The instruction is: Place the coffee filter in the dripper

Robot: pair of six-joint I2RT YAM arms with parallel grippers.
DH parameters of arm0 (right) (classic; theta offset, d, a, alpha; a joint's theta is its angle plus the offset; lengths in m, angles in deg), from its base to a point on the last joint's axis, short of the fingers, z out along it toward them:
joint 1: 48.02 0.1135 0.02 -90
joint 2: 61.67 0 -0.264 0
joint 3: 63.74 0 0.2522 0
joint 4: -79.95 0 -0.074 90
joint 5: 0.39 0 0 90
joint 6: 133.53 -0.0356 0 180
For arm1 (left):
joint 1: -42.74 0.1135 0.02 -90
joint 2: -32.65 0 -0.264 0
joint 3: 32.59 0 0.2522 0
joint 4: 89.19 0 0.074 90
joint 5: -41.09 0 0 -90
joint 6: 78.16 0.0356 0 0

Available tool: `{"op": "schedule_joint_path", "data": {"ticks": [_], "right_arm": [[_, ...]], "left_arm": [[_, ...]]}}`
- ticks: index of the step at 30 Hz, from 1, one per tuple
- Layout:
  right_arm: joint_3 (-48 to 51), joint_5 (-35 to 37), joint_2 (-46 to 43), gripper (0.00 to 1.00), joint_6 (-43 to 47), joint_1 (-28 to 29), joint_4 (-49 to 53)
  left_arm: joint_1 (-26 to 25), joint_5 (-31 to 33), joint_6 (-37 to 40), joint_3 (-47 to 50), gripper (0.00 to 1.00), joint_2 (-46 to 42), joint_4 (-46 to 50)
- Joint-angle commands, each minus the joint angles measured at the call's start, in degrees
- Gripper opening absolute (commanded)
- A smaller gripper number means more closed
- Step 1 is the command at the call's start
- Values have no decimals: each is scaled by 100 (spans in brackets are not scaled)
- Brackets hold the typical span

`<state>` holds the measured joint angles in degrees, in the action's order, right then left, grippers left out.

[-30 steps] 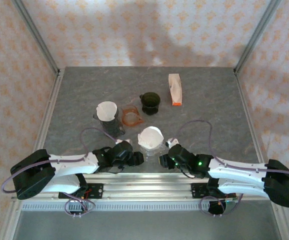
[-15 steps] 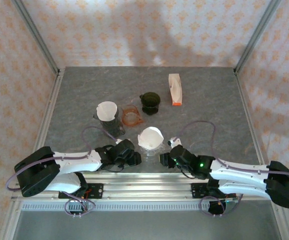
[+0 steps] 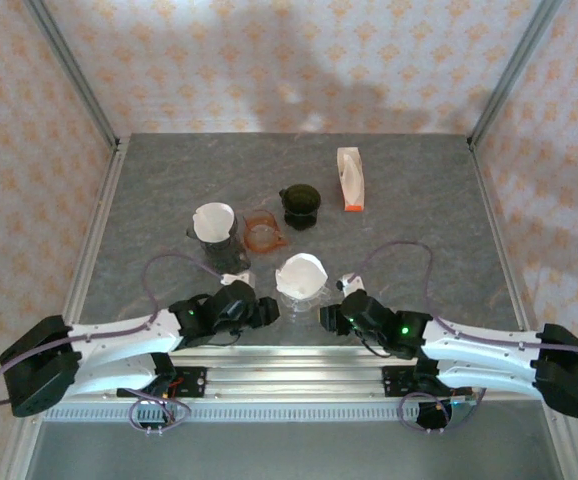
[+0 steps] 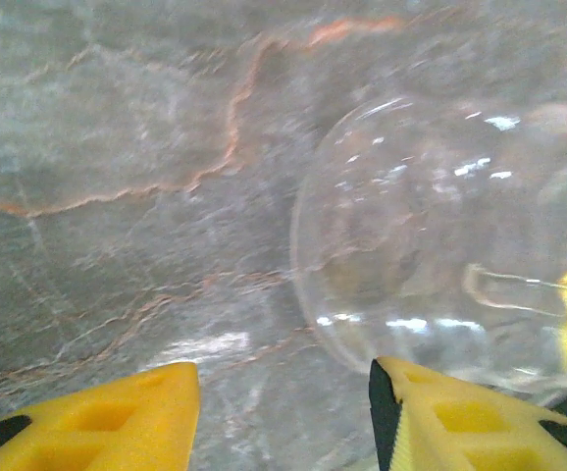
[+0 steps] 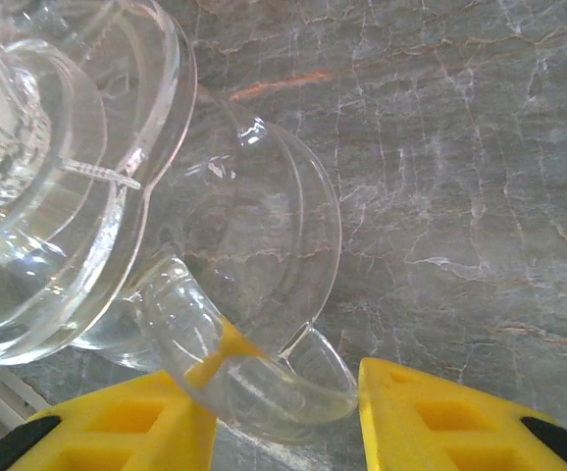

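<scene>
left gripper [image 4: 283,381]: half apart over bare stone, holding nothing | right gripper [image 5: 285,378]: part open around the curved handle of the clear ribbed glass dripper [image 5: 254,226] | white cone paper filter [image 3: 301,272]: seated in that dripper, near centre of the grey marbled table [image 3: 419,220]

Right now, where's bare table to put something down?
Bare: the back strip behind the dark cup and the packet, and the right side beyond the packet. Crowded: the near centre around the filter in its glass dripper, and left of the cup, the orange dripper and a second filter.
</scene>
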<state>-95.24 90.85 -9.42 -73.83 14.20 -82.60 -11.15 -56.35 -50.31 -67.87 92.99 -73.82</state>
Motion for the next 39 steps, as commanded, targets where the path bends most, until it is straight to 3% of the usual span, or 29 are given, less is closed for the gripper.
{"op": "schedule_joint_path", "data": {"ticks": [1,8,13,16,39], "right_arm": [[66,306,-275,42,-143,31,162],[139,230,-593,41,-242,34,367],[104,140,-571,39,-239,36,354],[104,124,-539,39,-240,36,343],[193,518,58,33,-206,-123,-280]], "left_arm": [[-16,367,-41,154,50,-254,337],[-47,138,-16,333,22,348,-844],[-45,10,-3,312,12,1015,-1931],[-48,-66,-41,283,0,1332,-2470],[-7,-73,124,-347,0,2461,-3112]]}}
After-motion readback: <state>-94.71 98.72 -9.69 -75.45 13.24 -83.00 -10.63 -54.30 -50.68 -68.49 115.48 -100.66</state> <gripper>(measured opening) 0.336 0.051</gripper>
